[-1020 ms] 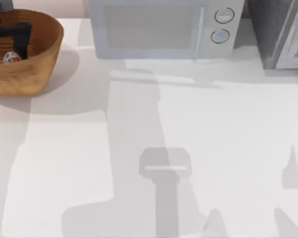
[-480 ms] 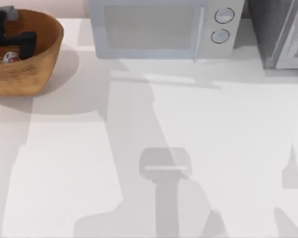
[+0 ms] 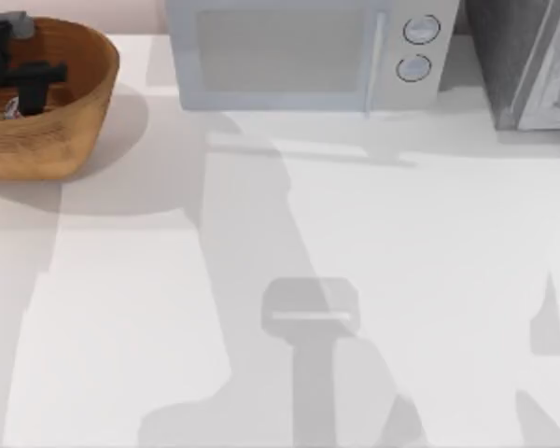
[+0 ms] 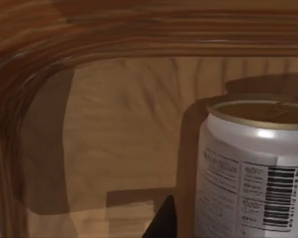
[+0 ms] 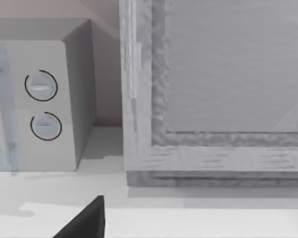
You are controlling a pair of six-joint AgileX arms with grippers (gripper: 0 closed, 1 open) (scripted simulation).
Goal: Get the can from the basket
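The basket (image 3: 75,107) stands at the table's back left corner. Inside it the can (image 3: 11,105) stands upright, partly covered by my left gripper (image 3: 9,97), which reaches down into the basket. In the left wrist view the can (image 4: 248,168) shows its gold top, white side and barcode against the basket wall (image 4: 114,124). One dark fingertip (image 4: 164,220) sits close beside the can with a thin gap between them, so the gripper is open around the can. The right arm is parked, with one fingertip (image 5: 87,220) showing.
A white microwave (image 3: 299,51) stands at the back centre, and a grey cabinet (image 3: 532,61) at the back right. The white tabletop (image 3: 280,280) stretches in front of them. The basket's curved sides rise around the left gripper.
The left gripper went deeper into the basket. Its visible finger has slid left toward the can and now covers part of it. The can and basket have stayed put.
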